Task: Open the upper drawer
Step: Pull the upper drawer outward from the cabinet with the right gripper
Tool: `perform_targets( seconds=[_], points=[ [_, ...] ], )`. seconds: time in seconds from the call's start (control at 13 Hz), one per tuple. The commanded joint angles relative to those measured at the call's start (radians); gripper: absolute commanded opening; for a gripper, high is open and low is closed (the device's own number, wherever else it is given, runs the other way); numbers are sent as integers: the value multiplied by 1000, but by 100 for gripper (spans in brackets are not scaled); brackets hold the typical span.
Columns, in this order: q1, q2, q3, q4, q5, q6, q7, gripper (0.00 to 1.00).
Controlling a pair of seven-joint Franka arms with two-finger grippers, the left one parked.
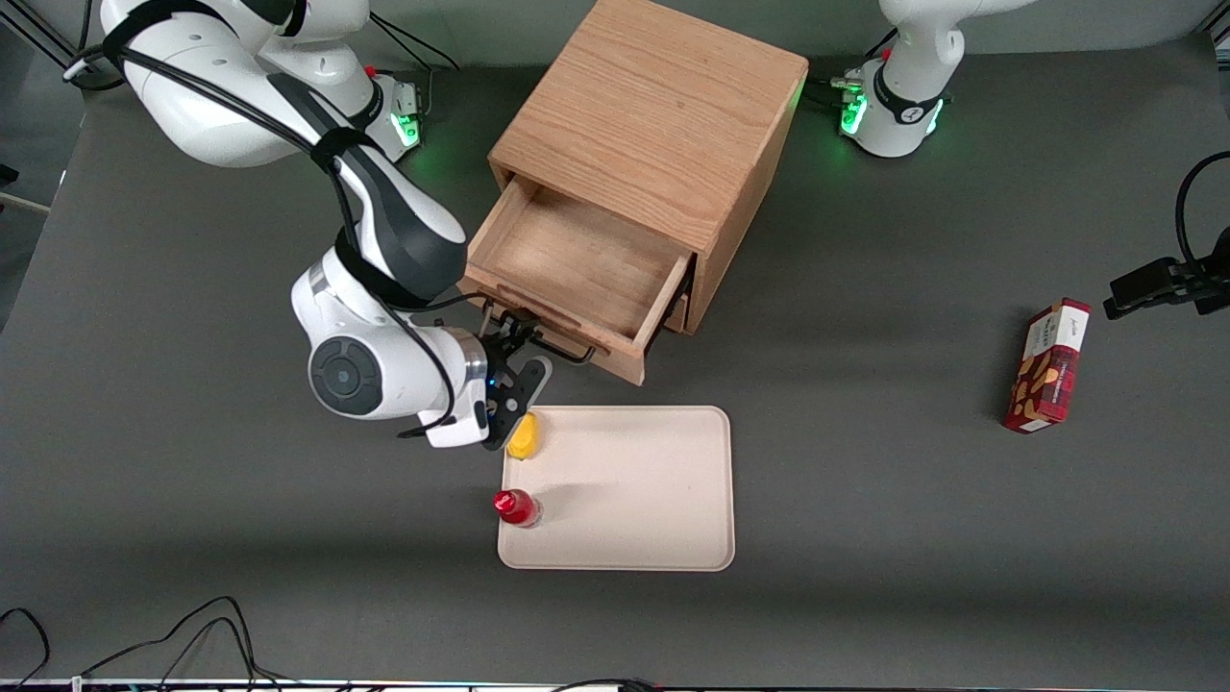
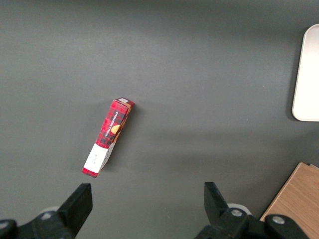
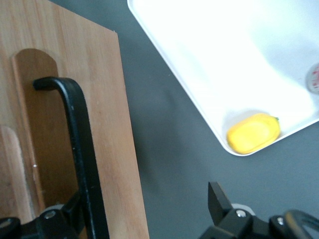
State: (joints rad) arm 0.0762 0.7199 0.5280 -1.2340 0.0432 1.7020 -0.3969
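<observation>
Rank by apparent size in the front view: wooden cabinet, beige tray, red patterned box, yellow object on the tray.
1. Cube-shaped wooden cabinet
2. Beige rectangular tray
3. Red patterned box
4. Small yellow object, partly hidden by the gripper at the open upper drawer.

White glossy arm, dark grey joint caps, black cables strapped along; black gripper; green base LEDs.
</observation>
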Motion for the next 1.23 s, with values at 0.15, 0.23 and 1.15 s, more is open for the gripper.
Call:
perform_targets(
  seconds=[0.15,0.23,1.15],
  points=[
    [42,46,-65,113,-16,-35,-69,100],
    [42,52,-66,117,-16,-35,-75,100],
    [76,79,-148,234,-20,-27,-117,100]
  ],
)
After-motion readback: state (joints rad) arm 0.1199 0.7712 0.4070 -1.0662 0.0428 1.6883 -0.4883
